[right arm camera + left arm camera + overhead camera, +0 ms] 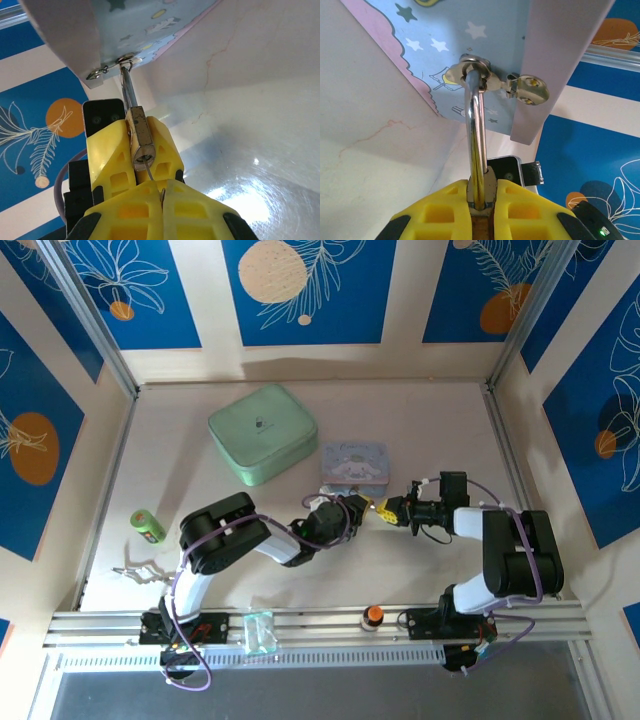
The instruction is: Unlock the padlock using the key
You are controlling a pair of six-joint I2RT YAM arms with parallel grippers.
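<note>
- Left end effector [481, 195] is gripping the padlock [140, 135] by its brass body, yellow fingers [445, 205] narrow and pressing on both flat sides; judged purpose: bracing the body so it is not swinging or twisting under the key
- Padlock is hanging off the clasp on the 6 o'clock edge of the pale blue tin [355, 460], its shackle [476, 135] passing through the clasp ring; the tin is sitting near the middle of the counter [420, 420]
- Left arm is coming in from 9 o'clock and the right arm from 3 o'clock, so the two end effectors are meeting nose to nose just below the tin
- Right end effector [162, 192] is pinching the key [151, 174], jaws fully closed on the thin blade, with the tip touching the keyway face of the lock body
- Depth of insertion: cannot tell from the right wrist view
- Shackle is looking seated in the body, so I am judging the lock as not yet open
- Judgement on the next move: seating the key fully, then turning it against the left hold; risk is the thin key slipping or bending in the pinch
- Green tin [262, 432] at 11 o'clock and the orange-topped knob [373, 615] at 6 o'clock are lying well apart from the work
</note>
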